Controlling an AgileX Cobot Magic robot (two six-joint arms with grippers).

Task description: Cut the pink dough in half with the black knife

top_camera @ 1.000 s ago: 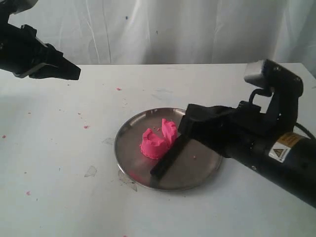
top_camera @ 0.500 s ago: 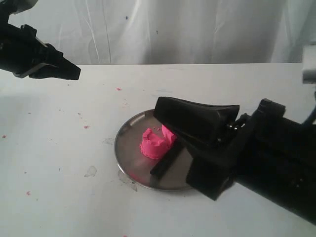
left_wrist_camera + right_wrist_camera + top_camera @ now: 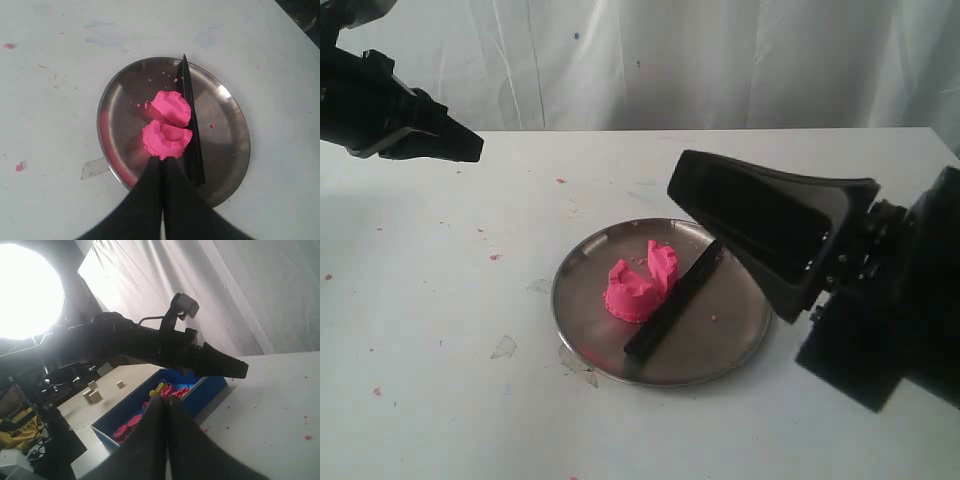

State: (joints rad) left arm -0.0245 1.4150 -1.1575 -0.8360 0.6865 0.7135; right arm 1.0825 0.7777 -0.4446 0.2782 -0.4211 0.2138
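Steel plate point(image 3: 740, 345) lies on the white desk point(image 3: 450, 400), bare desk surface all round its rim. The black knife point(image 3: 672, 303) lies flat on the plate, long axis running from 7 to 1 o'clock in the exterior view, tip near the far rim. The pink dough point(image 3: 640, 283) sits just beside it at 9 o'clock, split into two wedge-like pieces with ragged edges. Left gripper point(image 3: 162, 165) hangs high, jaws closed, empty. Right gripper point(image 3: 167, 402) jaws pressed together, holding nothing.
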